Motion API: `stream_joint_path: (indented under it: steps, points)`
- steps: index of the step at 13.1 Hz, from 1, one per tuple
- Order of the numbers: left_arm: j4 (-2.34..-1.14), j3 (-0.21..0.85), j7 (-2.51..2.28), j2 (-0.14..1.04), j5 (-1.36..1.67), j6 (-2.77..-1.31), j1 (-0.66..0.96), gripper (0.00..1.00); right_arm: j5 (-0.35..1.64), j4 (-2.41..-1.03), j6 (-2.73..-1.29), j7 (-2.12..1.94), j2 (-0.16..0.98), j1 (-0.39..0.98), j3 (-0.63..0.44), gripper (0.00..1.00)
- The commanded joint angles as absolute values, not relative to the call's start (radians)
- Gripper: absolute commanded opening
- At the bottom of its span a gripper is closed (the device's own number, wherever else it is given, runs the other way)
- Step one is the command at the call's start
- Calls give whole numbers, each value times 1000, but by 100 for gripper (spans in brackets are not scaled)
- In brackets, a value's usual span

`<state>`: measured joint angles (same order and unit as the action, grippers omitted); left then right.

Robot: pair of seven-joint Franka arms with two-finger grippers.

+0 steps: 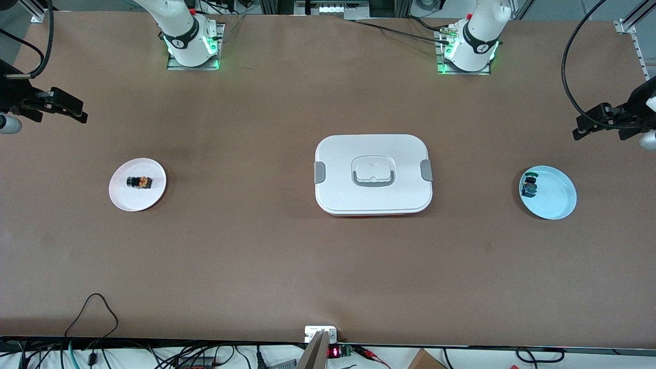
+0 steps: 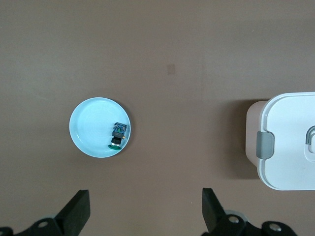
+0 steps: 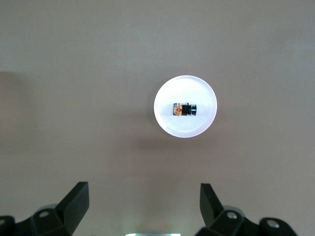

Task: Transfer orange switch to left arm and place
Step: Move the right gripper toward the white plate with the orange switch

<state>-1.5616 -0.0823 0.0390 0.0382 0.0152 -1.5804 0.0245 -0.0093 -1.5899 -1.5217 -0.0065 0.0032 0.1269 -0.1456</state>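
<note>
The orange switch [image 1: 140, 181] lies on a white plate [image 1: 154, 195] toward the right arm's end of the table; it also shows in the right wrist view [image 3: 184, 109]. The white box [image 1: 373, 200] sits mid-table; its corner shows in the left wrist view [image 2: 290, 147]. My right gripper [image 1: 69, 110] is open and empty, high over the table's edge at the right arm's end. My left gripper [image 1: 589, 124] is open and empty, high over the table's edge at the left arm's end. Both arms wait.
A light blue plate [image 1: 556, 197] toward the left arm's end holds a small blue-and-green component [image 1: 529, 187], also in the left wrist view [image 2: 118, 133]. Cables and electronics run along the table edge nearest the camera.
</note>
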Motion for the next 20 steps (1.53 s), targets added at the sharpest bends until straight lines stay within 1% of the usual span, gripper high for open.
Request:
stream_joint_path:
  steps: [1, 6, 12, 16, 20]
  points:
    - [-1531, -81, 31, 58, -5, -1560, 26, 100, -14, -1582, -1503, -3, -8, 127, -144, 100]
    - [-1528, -81, 29, 58, -6, -1562, 25, 100, -15, -1580, -1503, -2, 17, 124, -146, 100]
    - [-1525, -80, 25, 54, -3, -1560, 25, 100, -14, -1578, -1509, 20, 103, 114, -149, 100]
    - [-1523, -78, 23, 54, -23, -1562, 25, 100, -17, -1578, -1545, 20, 161, 104, -150, 100]
    - [-1525, -81, 28, 57, -26, -1601, 25, 100, -21, -1578, -1641, -2, 218, 101, -150, 100]
